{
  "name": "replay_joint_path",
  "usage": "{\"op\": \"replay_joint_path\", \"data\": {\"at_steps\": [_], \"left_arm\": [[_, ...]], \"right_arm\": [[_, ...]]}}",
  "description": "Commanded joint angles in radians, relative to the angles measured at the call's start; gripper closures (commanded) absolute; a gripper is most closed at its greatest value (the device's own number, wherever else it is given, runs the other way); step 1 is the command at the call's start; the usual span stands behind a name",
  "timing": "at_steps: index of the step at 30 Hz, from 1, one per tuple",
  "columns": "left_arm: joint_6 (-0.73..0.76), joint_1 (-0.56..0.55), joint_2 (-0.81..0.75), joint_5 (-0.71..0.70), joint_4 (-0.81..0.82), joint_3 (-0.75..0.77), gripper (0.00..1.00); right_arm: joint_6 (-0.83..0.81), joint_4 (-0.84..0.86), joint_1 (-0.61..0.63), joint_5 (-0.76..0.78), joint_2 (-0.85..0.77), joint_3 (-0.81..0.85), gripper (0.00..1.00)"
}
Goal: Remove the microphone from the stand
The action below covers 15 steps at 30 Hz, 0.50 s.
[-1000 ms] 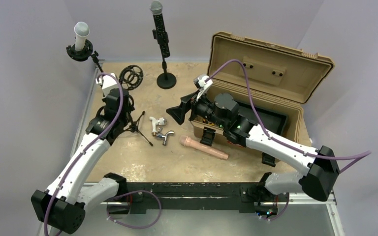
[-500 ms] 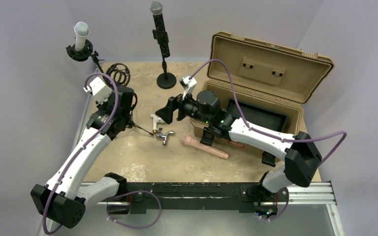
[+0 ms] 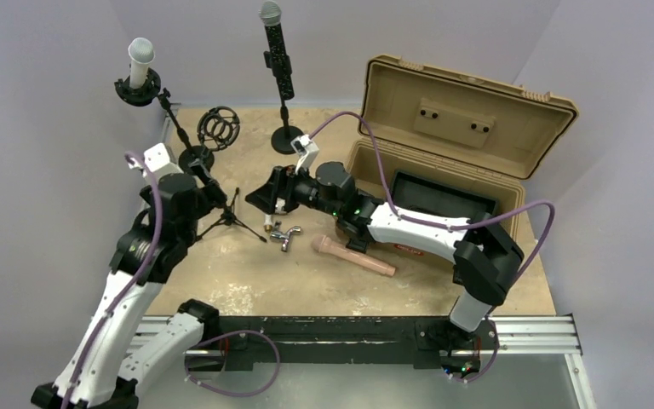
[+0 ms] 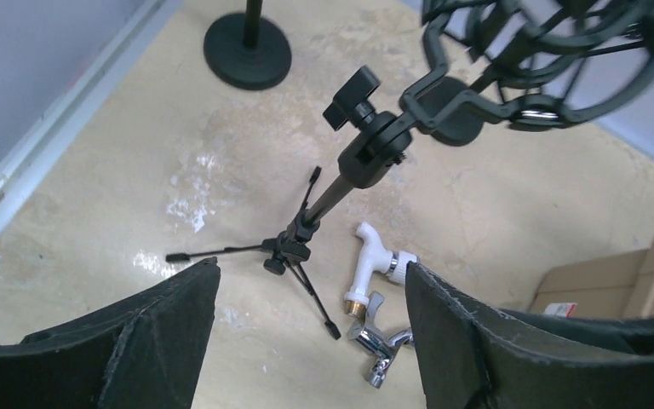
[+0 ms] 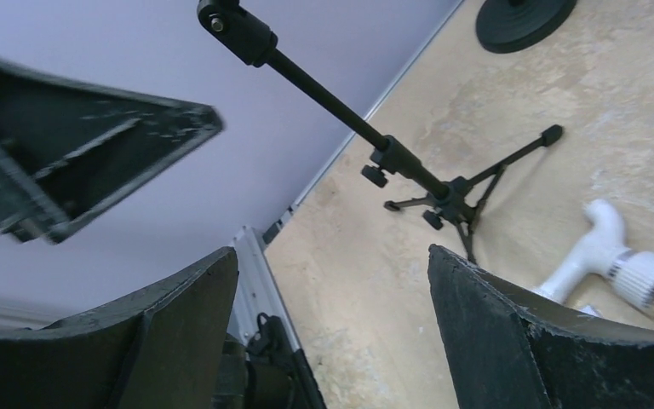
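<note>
Beige tabletop [image 3: 247,273] being shared by tripod stand [image 4: 325,200] and pink microphone [image 3: 353,256], left gripper [image 4: 311,271] and right gripper [image 5: 332,256] both being held spread.

Tripod stand [image 3: 222,212] left of the taps [image 3: 278,226], case [image 3: 468,111] right, round-base stand [image 3: 287,139] behind

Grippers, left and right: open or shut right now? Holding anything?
Left gripper: open, holding nothing.
Right gripper: open, holding nothing.
</note>
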Motion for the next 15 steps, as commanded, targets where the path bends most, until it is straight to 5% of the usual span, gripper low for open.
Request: {"op": "replay_joint_path", "data": {"at_steps": [1,7,15], "left_arm": [[0.191,0.002,-0.12,0.047,0.039,0.068,0.22],[0.359,0.003,-0.067,0.218,0.119,0.198,0.21],[0.473,0.002,-0.084,0.196,0.218,0.216,0.22]], "right_arm": [[0.146,0.122,0.034,0.012,0.046,0.062,0.2],[0.244,0.132,0.077,0.089,0.176,0.153,0.2],[0.382,0.068,0.104,0.213,0.311,0.24,0.23]]}}
